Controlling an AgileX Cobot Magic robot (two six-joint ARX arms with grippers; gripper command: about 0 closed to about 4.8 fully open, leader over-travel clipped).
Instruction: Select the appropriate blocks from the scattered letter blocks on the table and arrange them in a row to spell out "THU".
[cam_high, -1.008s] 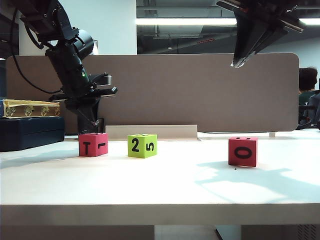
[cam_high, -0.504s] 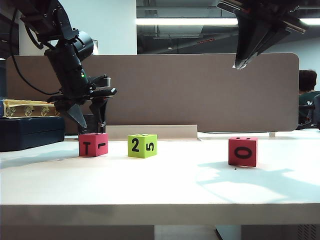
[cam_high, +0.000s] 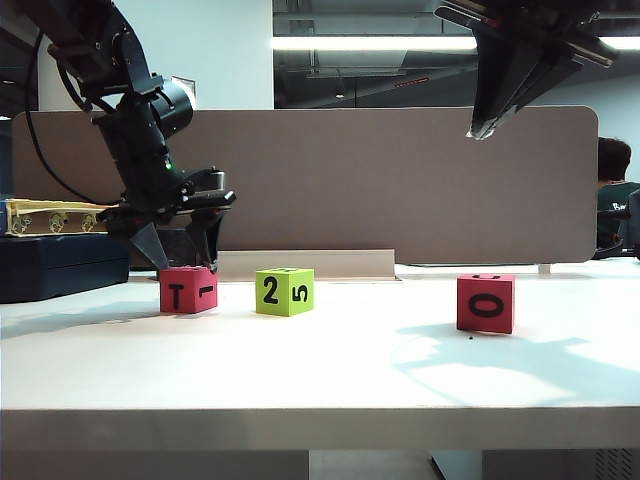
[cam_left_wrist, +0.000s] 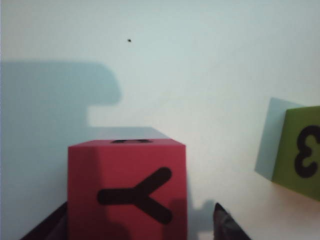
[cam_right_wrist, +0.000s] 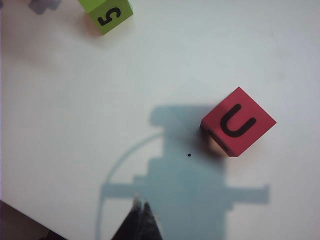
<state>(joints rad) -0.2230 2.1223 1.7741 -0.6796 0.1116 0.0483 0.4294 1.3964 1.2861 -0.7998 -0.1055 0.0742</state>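
On the white table (cam_high: 320, 370) stand three letter blocks. The left pinkish-red block (cam_high: 187, 290) shows T and 1; its top (cam_left_wrist: 127, 192) bears a Y-like letter. My left gripper (cam_high: 183, 258) is open just over this block, one finger on each side of its top, and a gap shows beside one finger (cam_left_wrist: 225, 225). The lime-green block (cam_high: 284, 291) (cam_left_wrist: 297, 152) (cam_right_wrist: 106, 12) stands in the middle. At the right is a red block (cam_high: 486, 302) with U on top (cam_right_wrist: 238, 127). My right gripper (cam_high: 480, 128) (cam_right_wrist: 141, 210) hangs shut high above the table, empty.
A grey partition board (cam_high: 400, 180) runs along the back, with a pale strip (cam_high: 305, 263) at its foot. A dark case (cam_high: 60, 270) carrying a yellowish box stands at the far left. A small dark speck (cam_right_wrist: 189, 154) lies near the U block.
The left gripper has gone from shut to open and has sunk a little, so its fingers now straddle the top of the T block. The right arm and the blocks stayed put.
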